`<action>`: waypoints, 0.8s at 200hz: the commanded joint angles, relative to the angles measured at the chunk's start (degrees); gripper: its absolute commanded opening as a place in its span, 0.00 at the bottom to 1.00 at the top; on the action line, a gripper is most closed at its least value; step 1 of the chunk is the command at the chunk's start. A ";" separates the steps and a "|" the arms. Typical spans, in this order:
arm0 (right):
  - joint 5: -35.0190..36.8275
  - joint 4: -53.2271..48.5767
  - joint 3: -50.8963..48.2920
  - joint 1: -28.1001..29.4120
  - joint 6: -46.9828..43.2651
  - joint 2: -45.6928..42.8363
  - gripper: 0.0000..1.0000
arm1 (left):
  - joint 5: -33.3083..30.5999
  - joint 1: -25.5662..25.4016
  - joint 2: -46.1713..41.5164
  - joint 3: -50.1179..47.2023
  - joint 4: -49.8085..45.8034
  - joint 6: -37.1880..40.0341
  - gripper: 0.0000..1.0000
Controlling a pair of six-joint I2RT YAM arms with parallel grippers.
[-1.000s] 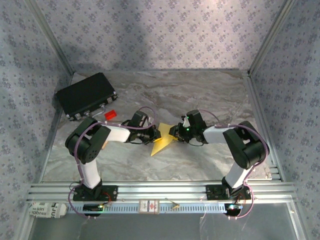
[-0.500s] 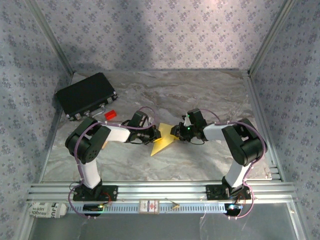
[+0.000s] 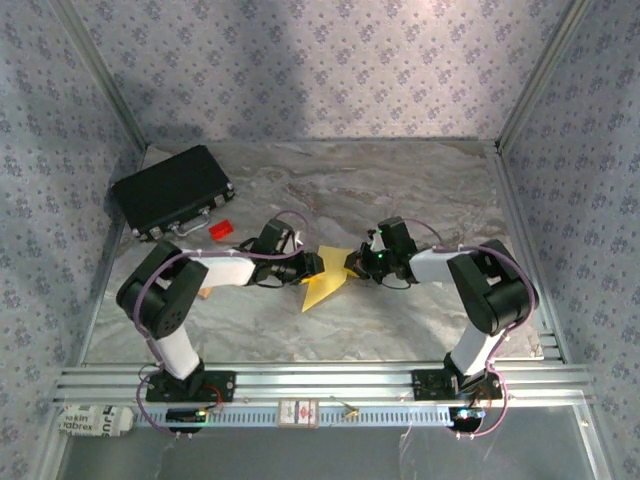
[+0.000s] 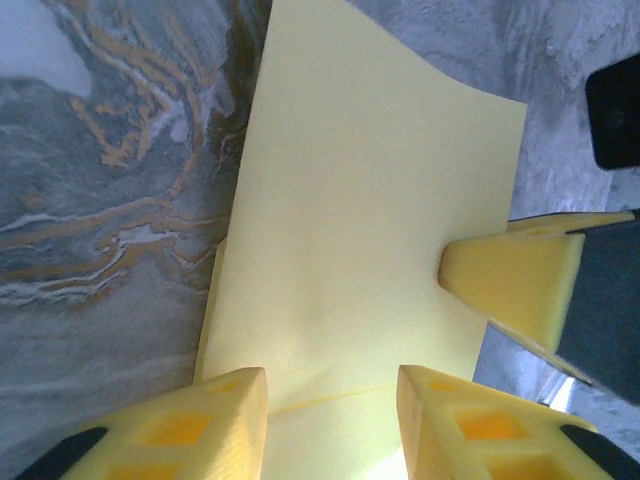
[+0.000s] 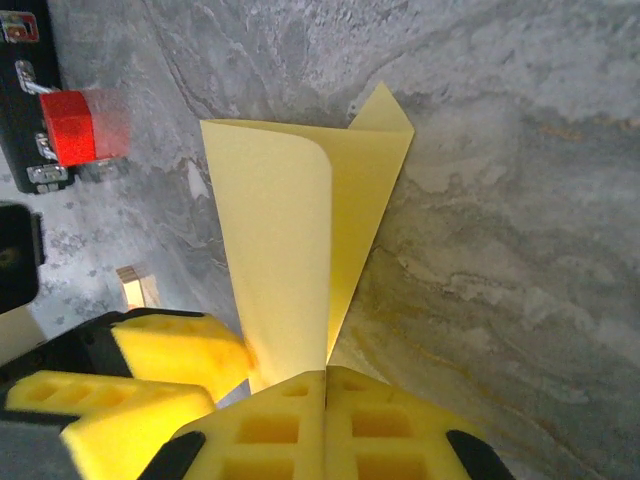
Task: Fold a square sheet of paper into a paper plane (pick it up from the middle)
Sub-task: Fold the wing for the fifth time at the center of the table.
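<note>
My right hand [image 5: 325, 375] pinches half-folded yellow paper sheet [image 5: 280, 250] by its edge, holding flap curled up at middle of marble surface [image 5: 520, 200]; my left hand [image 4: 330, 385] straddles sheet, fingers [image 4: 200, 425] parted, likely freeing crease.

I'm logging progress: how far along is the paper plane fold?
Done: the yellow sheet has one flap curled over. In hand: the right gripper is shut on its edge; the left gripper stands open over it. Left: no pointed dart shape or centre crease yet.
</note>
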 commanded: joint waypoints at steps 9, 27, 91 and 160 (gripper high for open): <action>2.37 -0.15 -0.40 -0.37 4.49 -3.70 0.01 | -9.09 -2.90 -6.82 1.28 -11.56 9.70 0.42; 2.85 -0.68 -0.39 -0.47 5.75 -4.37 0.01 | -15.39 -6.35 -8.69 2.51 -17.28 14.22 0.43; 2.37 2.51 -1.13 -0.44 9.82 -4.46 0.01 | -32.11 -18.92 -6.92 6.29 -23.79 22.33 0.47; 2.66 1.15 -0.66 -0.56 9.47 -4.97 0.01 | -47.89 -25.77 -1.33 11.08 -28.61 28.66 0.49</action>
